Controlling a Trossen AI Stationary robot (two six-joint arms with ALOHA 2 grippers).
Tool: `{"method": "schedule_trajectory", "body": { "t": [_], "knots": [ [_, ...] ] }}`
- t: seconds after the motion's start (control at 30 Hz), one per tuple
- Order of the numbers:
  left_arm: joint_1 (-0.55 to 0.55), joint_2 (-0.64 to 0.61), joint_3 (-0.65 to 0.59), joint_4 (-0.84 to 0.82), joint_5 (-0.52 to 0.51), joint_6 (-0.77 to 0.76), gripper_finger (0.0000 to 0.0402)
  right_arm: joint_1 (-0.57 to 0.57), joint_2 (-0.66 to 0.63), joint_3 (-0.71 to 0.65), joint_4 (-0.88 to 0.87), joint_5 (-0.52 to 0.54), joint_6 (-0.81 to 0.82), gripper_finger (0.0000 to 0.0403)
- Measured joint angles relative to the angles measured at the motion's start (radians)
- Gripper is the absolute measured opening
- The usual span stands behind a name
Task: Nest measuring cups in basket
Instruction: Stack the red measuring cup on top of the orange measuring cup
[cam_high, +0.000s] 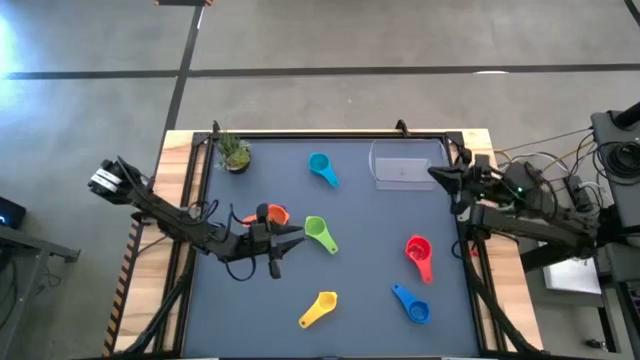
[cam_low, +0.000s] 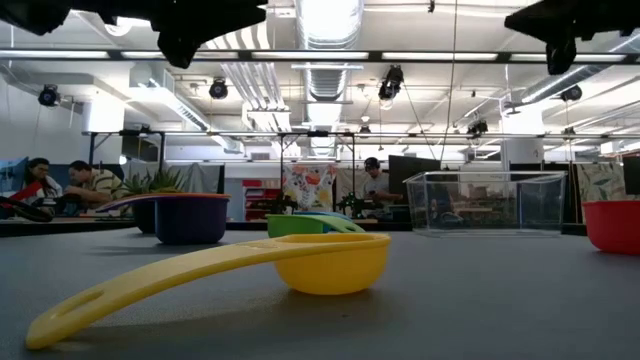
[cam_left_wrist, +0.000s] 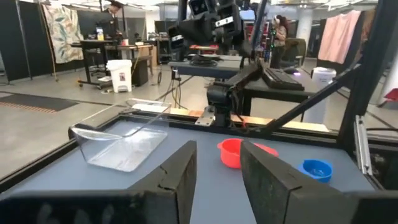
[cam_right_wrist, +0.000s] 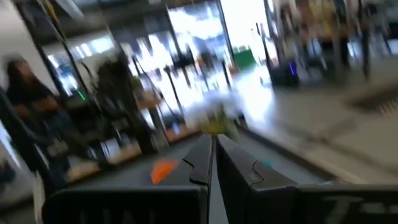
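Seven cups lie on the dark mat: teal (cam_high: 322, 168), green (cam_high: 320, 235), red (cam_high: 418, 253), blue (cam_high: 411, 304), yellow (cam_high: 319, 310), orange and purple. In the low view the orange cup seems to sit inside the purple cup (cam_low: 190, 220). The clear basket (cam_high: 400, 183) stands at the far right and holds nothing. My left gripper (cam_high: 297, 235) hovers open above the mat, between the orange and green cups, pointing right. My right gripper (cam_high: 432, 174) is shut, raised beside the basket's right end.
A small potted plant (cam_high: 234, 153) stands at the far left corner. A raised black frame (cam_high: 330, 135) runs around the mat. Bare mat lies between the green cup and the basket. People sit at desks in the room behind (cam_low: 85, 182).
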Motion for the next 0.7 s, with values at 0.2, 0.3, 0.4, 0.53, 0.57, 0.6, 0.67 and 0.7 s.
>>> {"method": "schedule_trajectory", "body": {
  "t": [0.2, 0.3, 0.4, 0.53, 0.57, 0.6, 0.67, 0.7],
  "knots": [
    [0.000, -0.009, -0.012, 0.000, -0.004, -0.013, 0.0093, 0.000, 0.215, 0.219, -0.329, 0.021, 0.057, 0.0013],
    [0.000, -0.016, -0.014, 0.001, -0.005, -0.014, 0.0091, 0.000, 0.316, 0.317, -0.486, 0.018, 0.081, 0.0013],
    [0.000, -0.016, -0.020, 0.000, -0.005, -0.018, 0.0091, 0.000, 0.401, 0.389, -0.664, 0.011, 0.106, 0.0013],
    [0.000, -0.016, -0.028, -0.009, -0.006, -0.032, 0.0091, 0.054, 0.466, 0.432, -0.790, 0.011, 0.209, 0.0013],
    [0.000, -0.016, -0.029, -0.009, -0.006, -0.032, 0.0091, 0.084, 0.475, 0.432, -0.797, 0.012, 0.236, 0.0013],
    [0.000, -0.016, -0.030, -0.008, -0.006, -0.032, 0.0091, 0.115, 0.481, 0.430, -0.800, 0.016, 0.261, 0.0013],
    [0.000, -0.016, -0.033, -0.008, -0.007, -0.032, 0.0091, 0.166, 0.488, 0.419, -0.823, 0.039, 0.308, 0.0013],
    [0.000, -0.016, -0.033, -0.009, -0.007, -0.032, 0.0091, 0.185, 0.490, 0.411, -0.838, 0.047, 0.331, 0.0013]
  ]
}}
